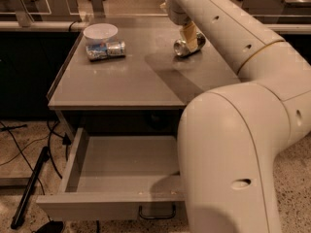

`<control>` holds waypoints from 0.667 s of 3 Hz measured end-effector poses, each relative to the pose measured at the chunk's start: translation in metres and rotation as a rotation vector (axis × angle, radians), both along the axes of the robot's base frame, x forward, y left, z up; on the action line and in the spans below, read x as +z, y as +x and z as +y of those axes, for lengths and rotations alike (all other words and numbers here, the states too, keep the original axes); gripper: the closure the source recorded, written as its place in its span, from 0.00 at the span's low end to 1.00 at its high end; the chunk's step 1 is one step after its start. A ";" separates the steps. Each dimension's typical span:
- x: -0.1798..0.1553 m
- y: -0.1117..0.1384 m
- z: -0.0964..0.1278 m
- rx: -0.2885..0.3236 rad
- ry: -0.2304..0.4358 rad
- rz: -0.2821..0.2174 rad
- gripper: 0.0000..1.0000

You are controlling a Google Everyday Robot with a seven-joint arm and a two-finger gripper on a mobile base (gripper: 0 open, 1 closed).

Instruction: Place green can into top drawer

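The green can (190, 45) lies on its side at the back right of the grey table top (121, 79), its silver end facing front left. My gripper (188, 34) hangs from the long beige arm directly over the can and seems to touch its top. The top drawer (111, 207) is pulled out below the table. Its inside is bare and its dark curved handle (156, 212) is at the front centre. My arm's elbow covers the drawer's right part.
A white bowl (100, 32) stands at the back left of the table, with a blue-and-white silver can (106, 50) lying in front of it. My bulky arm (233, 154) fills the right side. Cables and a dark pole (29, 188) lie on the floor at left.
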State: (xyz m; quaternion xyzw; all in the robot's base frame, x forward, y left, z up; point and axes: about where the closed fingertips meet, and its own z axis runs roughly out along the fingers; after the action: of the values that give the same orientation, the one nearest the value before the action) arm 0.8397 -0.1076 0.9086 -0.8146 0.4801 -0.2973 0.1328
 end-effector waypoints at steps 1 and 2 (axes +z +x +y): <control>0.000 0.000 0.000 0.000 0.000 0.000 0.00; -0.006 0.000 0.000 0.001 0.025 0.028 0.00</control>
State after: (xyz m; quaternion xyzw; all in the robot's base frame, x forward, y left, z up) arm 0.8400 -0.1076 0.9024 -0.8172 0.4851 -0.2798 0.1366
